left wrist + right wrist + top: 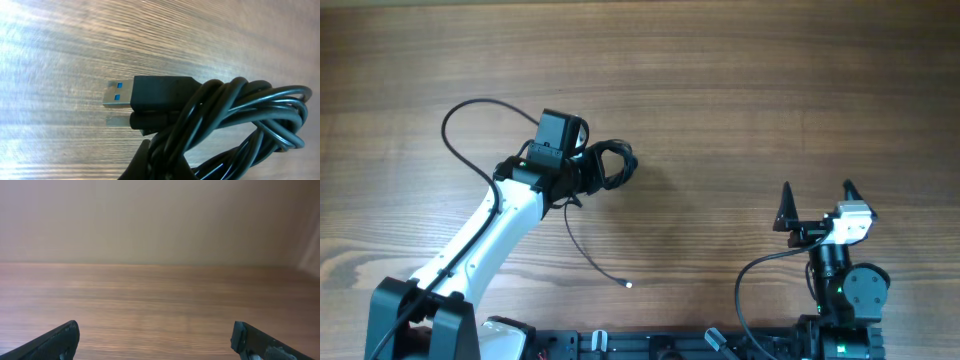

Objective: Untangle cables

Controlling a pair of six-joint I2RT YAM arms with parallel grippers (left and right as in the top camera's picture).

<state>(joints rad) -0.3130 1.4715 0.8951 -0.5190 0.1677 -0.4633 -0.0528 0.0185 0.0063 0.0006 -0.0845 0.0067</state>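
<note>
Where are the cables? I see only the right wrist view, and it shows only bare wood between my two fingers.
Observer: The overhead view shows the cables bunched in a small bundle at the tip of the left arm, well to the left of the right arm.
Operator: Does any end come free of the bundle?
Observer: Yes. One loose strand runs from the bundle toward the robot's base and ends in a small plug, alone on the table.
Operator: What does the left wrist view show?
Observer: A USB plug with a blue insert, sticking out of the twisted cords. No view shows whether the left arm grips them.
</note>
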